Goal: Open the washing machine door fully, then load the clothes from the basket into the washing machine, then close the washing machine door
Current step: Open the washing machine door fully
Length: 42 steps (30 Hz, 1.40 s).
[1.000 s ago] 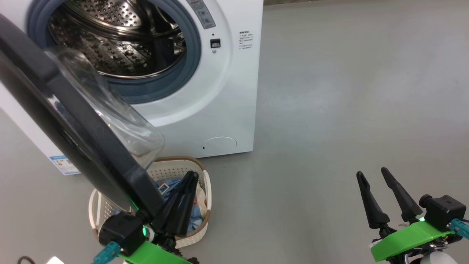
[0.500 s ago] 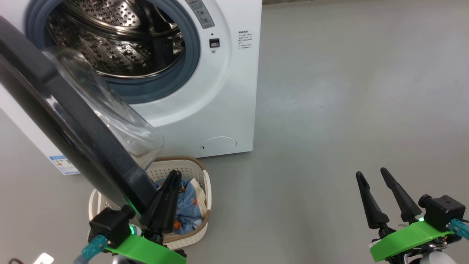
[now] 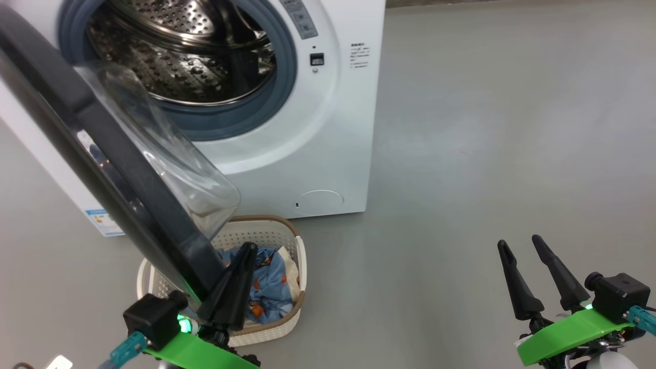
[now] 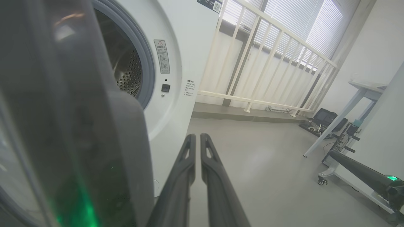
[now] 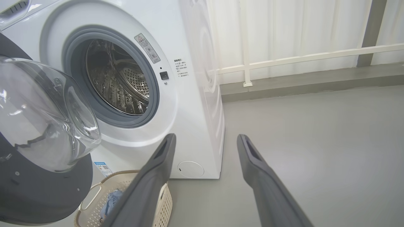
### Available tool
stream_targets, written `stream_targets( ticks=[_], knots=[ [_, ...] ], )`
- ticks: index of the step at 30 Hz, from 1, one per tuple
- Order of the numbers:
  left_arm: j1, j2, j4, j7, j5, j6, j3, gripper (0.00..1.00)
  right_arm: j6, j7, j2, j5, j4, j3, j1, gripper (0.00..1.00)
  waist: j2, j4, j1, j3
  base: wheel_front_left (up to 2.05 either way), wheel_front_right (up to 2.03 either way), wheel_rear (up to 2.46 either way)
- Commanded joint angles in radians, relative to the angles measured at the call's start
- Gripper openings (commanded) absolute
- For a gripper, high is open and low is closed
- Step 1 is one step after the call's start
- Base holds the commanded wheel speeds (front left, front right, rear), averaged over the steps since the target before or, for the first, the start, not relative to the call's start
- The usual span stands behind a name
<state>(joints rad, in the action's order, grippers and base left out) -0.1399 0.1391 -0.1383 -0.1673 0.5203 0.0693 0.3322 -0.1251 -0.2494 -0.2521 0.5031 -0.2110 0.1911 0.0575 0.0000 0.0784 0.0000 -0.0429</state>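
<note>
Here, both claws stand empty in front of the washing machine (image 3: 328, 133), whose door hangs part open.
Nearest, out in front of the machine's lower front, the left gripper (image 3: 247, 249) has its two fingers pressed together on nothing, tips above the basket (image 3: 266, 220) and just beside the bottom edge of the washing machine door (image 3: 102, 148). The right gripper (image 3: 518, 242) is spread wide and holds nothing, over bare grey floor (image 3: 461, 154) well off past the machine's corner on the robot's right. The basket sits on the floor right at the foot of the machine, with the clothes (image 3: 266, 277) lying inside it. The door's glass bowl leans out from the machine over the basket's rim. Behind it the machine's steel drum (image 3: 169, 61) is open to view, and a white railing (image 5: 315, 56) runs behind the machine.
</note>
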Motion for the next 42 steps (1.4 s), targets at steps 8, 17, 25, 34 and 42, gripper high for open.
stream_targets(
  ticks=[8, 17, 25, 34, 42],
  knots=[
    [0.018, 0.065, 0.039, 0.006, 0.022, -0.037, -0.086, 0.00, -0.006, -0.012, -0.006, 0.012, 0.011, 0.006, 0.026, 1.00, 0.0000, -0.081, 0.0000, 0.007, 0.00, 0.00, 0.00],
    [0.050, 0.088, 0.073, 0.017, 0.023, -0.055, -0.095, 0.00, -0.006, -0.012, -0.004, 0.015, 0.003, 0.006, 0.026, 1.00, 0.0000, -0.150, 0.0000, 0.019, 0.00, 0.00, 0.00],
    [0.084, 0.115, 0.107, 0.029, 0.029, -0.076, -0.116, 0.00, -0.006, -0.012, 0.001, 0.015, 0.001, -0.004, 0.020, 1.00, 0.0000, -0.217, 0.0000, 0.020, 0.00, 0.00, 0.00],
    [0.089, 0.132, 0.124, 0.034, 0.040, -0.093, -0.138, 0.00, -0.006, -0.012, 0.011, 0.013, -0.002, -0.017, 0.023, 1.00, 0.0000, -0.288, 0.0000, 0.008, 0.00, 0.00, 0.00],
    [0.083, 0.155, 0.114, 0.030, 0.059, -0.111, -0.181, 0.00, -0.006, -0.012, 0.022, 0.006, -0.006, -0.022, 0.030, 1.00, 0.0000, -0.343, 0.0000, -0.005, 0.00, 0.00, 0.00]
  ],
)
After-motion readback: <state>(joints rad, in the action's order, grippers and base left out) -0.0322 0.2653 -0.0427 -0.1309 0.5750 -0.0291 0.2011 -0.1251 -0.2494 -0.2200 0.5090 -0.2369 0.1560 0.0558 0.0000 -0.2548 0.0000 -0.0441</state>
